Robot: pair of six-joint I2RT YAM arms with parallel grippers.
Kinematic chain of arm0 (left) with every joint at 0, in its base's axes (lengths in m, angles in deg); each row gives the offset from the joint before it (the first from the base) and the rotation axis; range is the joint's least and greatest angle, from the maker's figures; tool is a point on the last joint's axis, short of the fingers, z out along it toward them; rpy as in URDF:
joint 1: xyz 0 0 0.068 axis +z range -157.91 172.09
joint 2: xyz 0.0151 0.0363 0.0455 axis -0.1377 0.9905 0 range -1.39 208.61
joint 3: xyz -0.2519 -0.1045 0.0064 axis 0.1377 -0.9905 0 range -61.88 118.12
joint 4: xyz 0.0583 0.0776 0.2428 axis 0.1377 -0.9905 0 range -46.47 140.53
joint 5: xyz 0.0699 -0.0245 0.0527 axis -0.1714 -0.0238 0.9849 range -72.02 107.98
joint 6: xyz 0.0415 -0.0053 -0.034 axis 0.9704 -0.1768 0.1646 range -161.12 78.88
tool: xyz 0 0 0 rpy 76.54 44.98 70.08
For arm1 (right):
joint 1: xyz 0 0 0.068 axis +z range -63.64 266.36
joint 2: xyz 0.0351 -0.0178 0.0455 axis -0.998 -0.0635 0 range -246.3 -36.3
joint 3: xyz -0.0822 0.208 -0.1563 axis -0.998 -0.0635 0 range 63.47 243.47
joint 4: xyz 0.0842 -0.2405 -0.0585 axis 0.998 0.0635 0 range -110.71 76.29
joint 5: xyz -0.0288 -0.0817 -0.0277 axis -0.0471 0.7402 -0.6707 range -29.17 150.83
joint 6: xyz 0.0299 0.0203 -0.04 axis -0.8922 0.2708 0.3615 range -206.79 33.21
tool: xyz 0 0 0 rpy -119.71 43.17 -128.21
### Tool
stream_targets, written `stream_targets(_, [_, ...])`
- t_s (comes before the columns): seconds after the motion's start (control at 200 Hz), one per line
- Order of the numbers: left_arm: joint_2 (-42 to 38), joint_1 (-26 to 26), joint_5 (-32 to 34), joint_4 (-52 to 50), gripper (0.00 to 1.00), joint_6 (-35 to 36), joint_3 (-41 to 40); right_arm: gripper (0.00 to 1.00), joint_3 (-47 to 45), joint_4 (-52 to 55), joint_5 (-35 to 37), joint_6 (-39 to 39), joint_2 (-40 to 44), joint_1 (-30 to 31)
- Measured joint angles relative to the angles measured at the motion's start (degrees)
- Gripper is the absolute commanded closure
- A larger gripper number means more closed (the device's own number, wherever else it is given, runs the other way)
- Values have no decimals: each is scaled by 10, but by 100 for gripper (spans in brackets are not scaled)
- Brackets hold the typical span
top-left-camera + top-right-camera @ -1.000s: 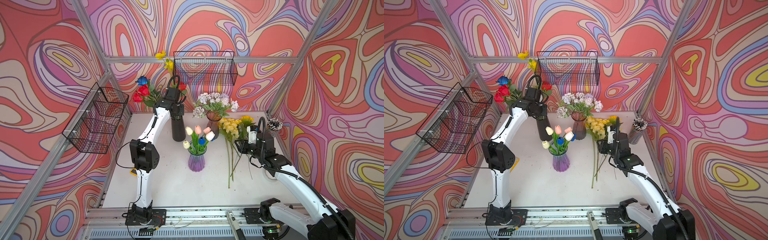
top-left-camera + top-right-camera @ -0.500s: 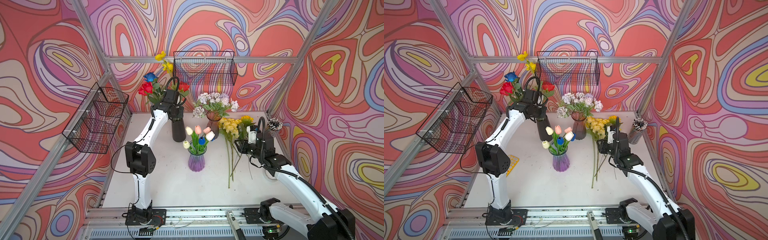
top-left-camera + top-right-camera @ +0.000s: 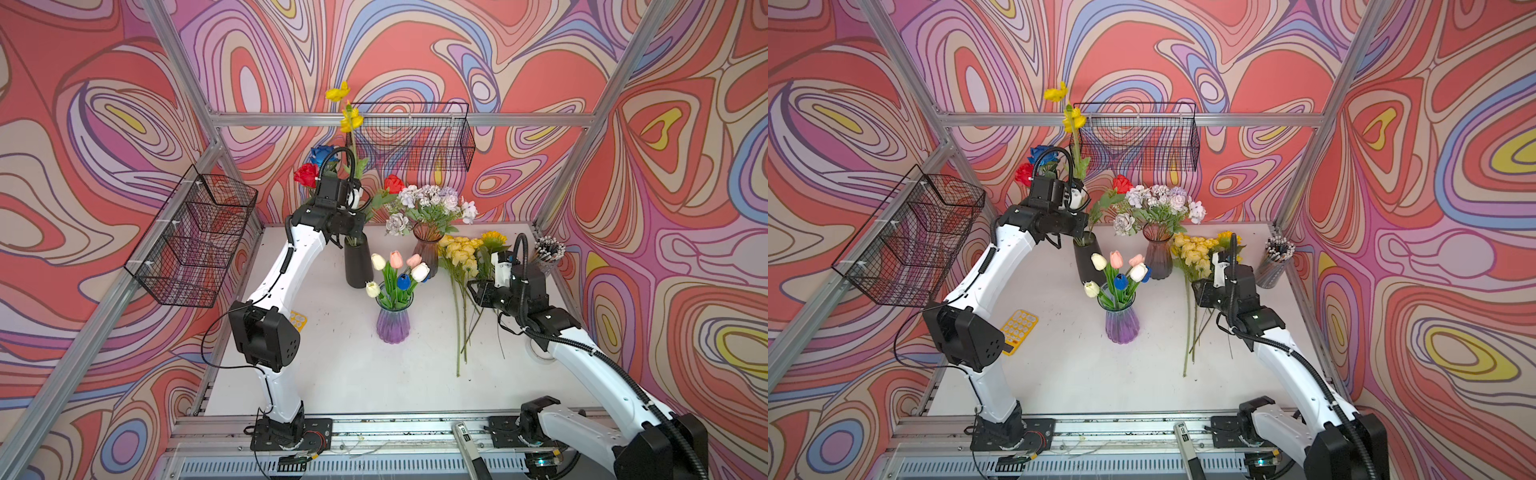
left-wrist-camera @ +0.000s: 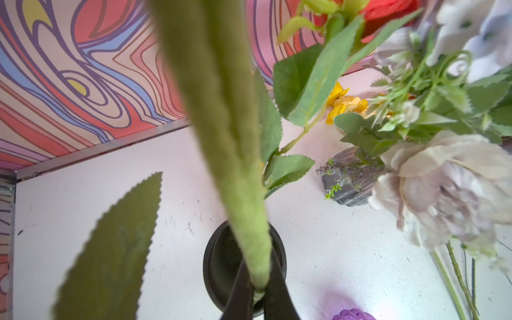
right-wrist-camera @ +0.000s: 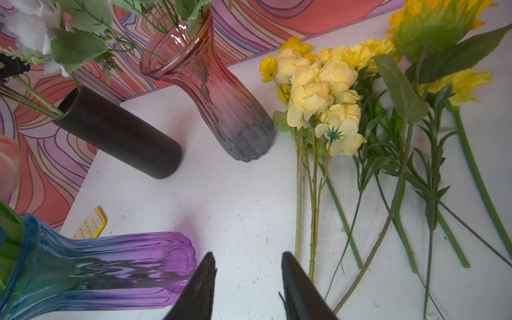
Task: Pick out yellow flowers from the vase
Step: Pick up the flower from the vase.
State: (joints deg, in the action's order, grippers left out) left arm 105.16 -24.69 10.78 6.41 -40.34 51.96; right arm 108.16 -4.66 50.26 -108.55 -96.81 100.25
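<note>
1. In a top view, the left gripper [image 3: 356,222] clamps a tall yellow-blossom stem [image 3: 351,120] upright over the black vase [image 3: 358,266], which holds red and blue roses [image 3: 306,174]. The bare table [image 3: 332,374] lies open in front.
2. Left wrist: the fingers [image 4: 241,288] pinch the green stem tight above the vase's round mouth.
3. Right wrist: the right gripper [image 5: 246,277] hangs part-open and empty between the purple vase [image 5: 124,263] and the yellow flowers [image 5: 318,91], which lie loose on the table.

Left claw [image 4: 257,279] tight, high; right claw [image 5: 248,257] agape, low.
</note>
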Motion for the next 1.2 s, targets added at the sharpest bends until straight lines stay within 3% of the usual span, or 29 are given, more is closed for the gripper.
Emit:
stream_targets(0.336, [-2, 0, -30, 1, 94, 36, -1, 59, 0, 0, 0, 0, 0, 0])
stream_targets(0.616, [-43, 4, -66, 29, 95, 71, -47, 59, 0, 0, 0, -3, 0, 0])
stream_targets(1.197, [-89, 29, -169, 67, 88, 132, -113, 59, 0, 0, 0, -4, 0, 0])
